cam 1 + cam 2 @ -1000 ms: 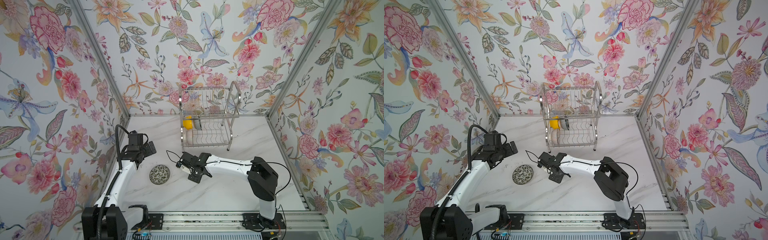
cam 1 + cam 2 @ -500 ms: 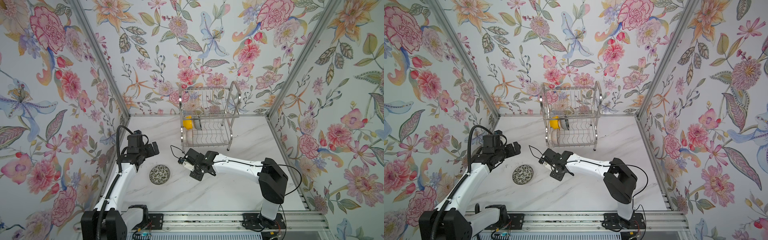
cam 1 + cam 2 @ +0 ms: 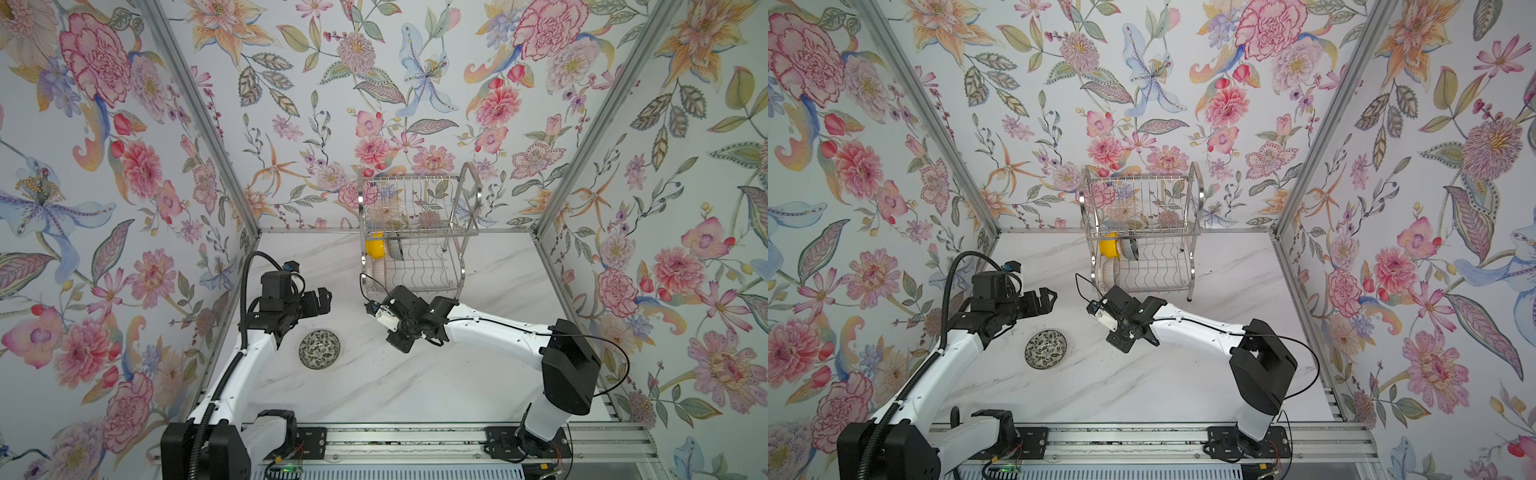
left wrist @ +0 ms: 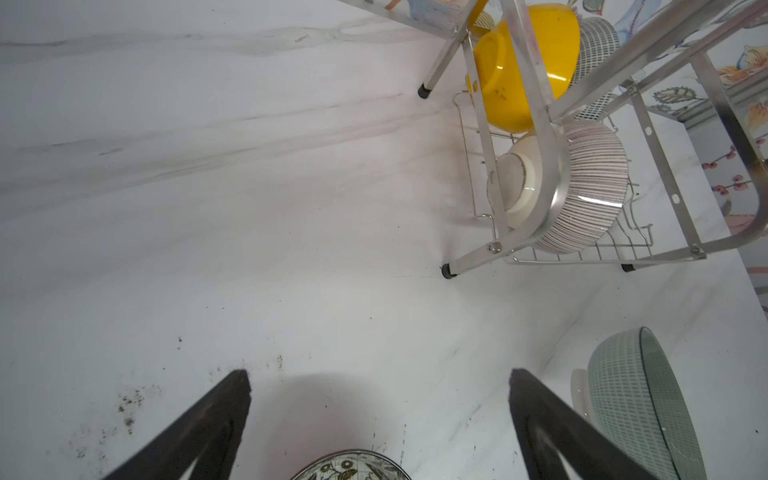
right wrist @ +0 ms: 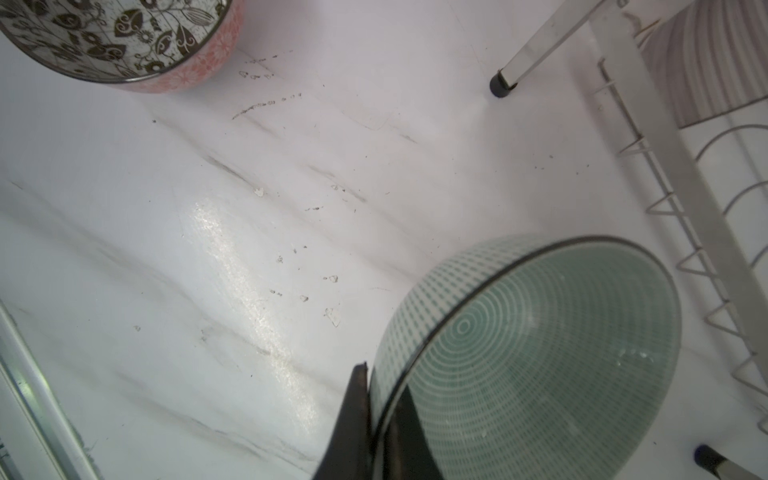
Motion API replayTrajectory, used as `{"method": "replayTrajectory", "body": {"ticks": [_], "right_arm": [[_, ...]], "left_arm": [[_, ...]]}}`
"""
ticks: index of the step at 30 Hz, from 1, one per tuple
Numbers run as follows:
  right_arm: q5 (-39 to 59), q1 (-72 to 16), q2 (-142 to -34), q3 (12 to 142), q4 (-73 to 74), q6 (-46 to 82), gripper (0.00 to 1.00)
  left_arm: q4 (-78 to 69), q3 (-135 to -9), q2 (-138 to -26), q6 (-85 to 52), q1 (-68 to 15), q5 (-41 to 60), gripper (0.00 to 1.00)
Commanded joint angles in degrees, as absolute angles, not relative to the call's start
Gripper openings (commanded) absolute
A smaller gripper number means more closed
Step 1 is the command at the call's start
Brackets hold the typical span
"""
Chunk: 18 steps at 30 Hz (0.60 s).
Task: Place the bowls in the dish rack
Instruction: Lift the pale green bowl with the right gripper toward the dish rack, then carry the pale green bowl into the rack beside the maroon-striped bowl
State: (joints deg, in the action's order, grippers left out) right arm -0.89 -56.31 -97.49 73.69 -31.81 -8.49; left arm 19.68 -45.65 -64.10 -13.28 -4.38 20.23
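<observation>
**Near to far.** Nearest me, the leaf-speckled bowl (image 3: 319,349) (image 3: 1045,349) sits upright on the marble table (image 3: 415,386), touching neither arm. Just beyond it, my left gripper (image 3: 323,298) (image 3: 1047,298) hangs above the table, jaws spread wide and empty. In the left wrist view its fingers (image 4: 232,399) frame bare marble, with that bowl's rim just entering between them.

To the right, my right gripper (image 5: 382,386) is clamped on the rim of the pale green bowl (image 5: 540,353), one finger inside and one outside. The bowl is tilted on edge. Both top views hide it under my right wrist. Only the wrist views show the pale green bowl (image 4: 640,403), near the rack's front leg (image 5: 503,87). I cannot tell whether it clears the table.

Farthest, by the flowered back wall, stands the dish rack (image 3: 469,195) (image 3: 1196,195). At the left end of its lower tier, on edge, are three bowls:
- the ribbed bowl (image 3: 378,270) (image 4: 594,187), nearer;
- the yellow bowl (image 3: 374,248) (image 4: 523,66), behind it;
- a dark-patterned bowl (image 3: 395,248), beside the yellow one.

In the left wrist view the tube frame (image 4: 536,104) crosses in front of the ribbed and yellow bowls.
</observation>
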Motion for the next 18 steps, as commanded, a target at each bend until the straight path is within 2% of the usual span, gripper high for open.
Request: {"method": "replayTrajectory", "body": {"ticks": [1,8,18], "right_arm": [[0.0,-55.4,-93.8,72.5,-26.3,-7.6,0.0],[2.2,-52.9,-89.0,68.1,-18.2,-6.3,0.0],[2.0,-49.0,-82.6,59.1,0.6,-1.5,0.0]], "left_arm": [[16.7,-44.2,-62.8,-11.3,-5.5,26.3,0.99],[14.0,-42.6,-62.2,-9.8,-7.7,32.0,0.99],[13.7,-42.5,-62.8,-9.0,-9.0,33.6,0.99]]}}
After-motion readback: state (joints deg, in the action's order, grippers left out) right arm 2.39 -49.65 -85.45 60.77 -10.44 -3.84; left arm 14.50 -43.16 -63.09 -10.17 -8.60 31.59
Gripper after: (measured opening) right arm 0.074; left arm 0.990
